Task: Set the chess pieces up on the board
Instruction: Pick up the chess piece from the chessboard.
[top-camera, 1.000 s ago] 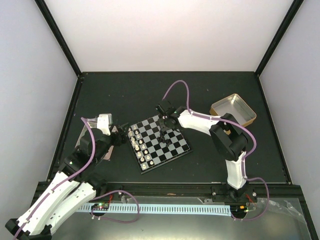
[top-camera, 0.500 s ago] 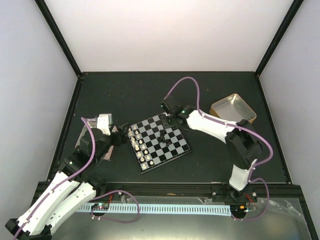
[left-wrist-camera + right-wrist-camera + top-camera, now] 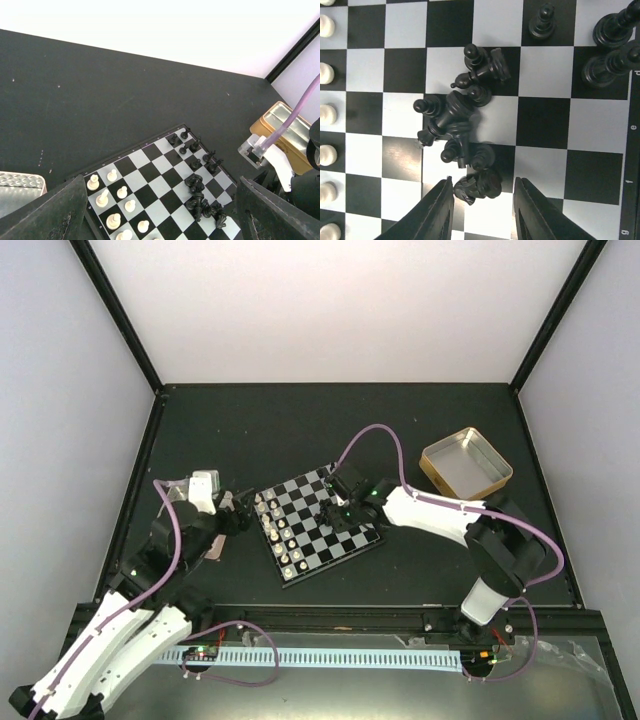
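Observation:
The board (image 3: 318,525) lies mid-table, also in the left wrist view (image 3: 150,170). Cream-white chess pieces (image 3: 114,201) stand in two rows on its left side. Several black pieces (image 3: 192,147) stand along the right edge (image 3: 610,47). A heap of fallen black pieces (image 3: 457,120) lies on the squares. My right gripper (image 3: 484,181) is open, low over the board, its fingers (image 3: 437,210) on either side of a fallen black knight (image 3: 477,189). It also shows from above (image 3: 338,512). My left gripper (image 3: 161,182) is open and empty at the board's left edge (image 3: 240,518).
A gold tin (image 3: 466,462) sits at the back right, also in the left wrist view (image 3: 287,132). A silver tray (image 3: 20,184) lies left of the board, mostly under my left arm. Black frame posts and pale walls bound the table.
My right arm has swung forward and down; its gripper went from the board's far edge to the heap of black pieces. My left arm shifted slightly.

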Action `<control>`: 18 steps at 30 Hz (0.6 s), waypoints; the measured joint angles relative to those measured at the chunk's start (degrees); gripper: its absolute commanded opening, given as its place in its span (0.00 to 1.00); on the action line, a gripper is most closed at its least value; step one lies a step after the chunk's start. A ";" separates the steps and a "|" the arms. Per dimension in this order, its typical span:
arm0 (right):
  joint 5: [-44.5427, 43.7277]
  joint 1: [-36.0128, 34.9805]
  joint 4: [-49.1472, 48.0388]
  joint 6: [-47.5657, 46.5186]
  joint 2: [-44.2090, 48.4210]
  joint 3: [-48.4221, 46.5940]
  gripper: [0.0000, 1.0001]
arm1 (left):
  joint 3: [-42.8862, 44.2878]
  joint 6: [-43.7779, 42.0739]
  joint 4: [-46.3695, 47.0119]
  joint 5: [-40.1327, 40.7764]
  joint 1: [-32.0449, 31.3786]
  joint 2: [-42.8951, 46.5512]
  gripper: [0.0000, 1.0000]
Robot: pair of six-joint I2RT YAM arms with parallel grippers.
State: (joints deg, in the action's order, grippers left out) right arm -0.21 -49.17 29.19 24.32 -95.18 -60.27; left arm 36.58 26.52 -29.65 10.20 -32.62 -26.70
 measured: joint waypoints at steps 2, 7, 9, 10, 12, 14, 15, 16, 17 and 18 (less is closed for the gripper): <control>0.28 -0.35 -0.50 -0.15 -0.02 -0.02 0.29 | 0.17 -0.07 -0.81 0.07 0.00 0.98 0.83; 0.44 -0.35 -1.25 -0.59 -1.53 -0.13 0.24 | 0.81 -0.13 -2.91 0.35 0.00 2.36 0.83; 0.44 -0.37 -1.36 -0.94 -2.34 -0.13 0.22 | 0.81 -0.11 -3.58 0.39 0.00 2.69 0.83; 0.42 -0.37 -1.36 -1.09 -2.62 -0.13 0.21 | 0.81 -0.09 -3.82 0.44 0.00 2.73 0.83; 0.42 -0.37 -1.44 -1.31 -3.04 -0.13 0.20 | 0.81 0.00 -4.15 0.50 0.00 2.73 0.83; 0.42 -0.37 -1.46 -1.51 -3.10 -0.15 0.20 | 0.81 0.15 -4.37 0.52 0.00 2.73 0.83; 0.42 -0.37 -1.51 -1.53 -3.15 -0.20 0.20 | 0.81 0.22 -4.42 0.52 0.00 2.73 0.83; 0.42 -0.35 -1.55 -1.53 -3.23 -0.28 0.20 | 0.81 0.24 -4.46 0.52 0.00 2.73 0.83; 0.37 -0.37 -1.62 -1.53 -3.37 -0.46 0.20 | 0.81 0.24 -4.46 0.52 0.00 2.73 0.83; 0.35 -0.37 -1.81 -1.53 -3.52 -0.63 0.20 | 0.81 0.24 -4.46 0.52 0.00 2.73 0.83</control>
State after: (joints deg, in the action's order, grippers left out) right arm 0.14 -49.54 27.38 22.79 -98.70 -60.90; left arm 37.39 26.76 -34.11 10.72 -32.62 -23.97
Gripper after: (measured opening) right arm 0.202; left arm 0.830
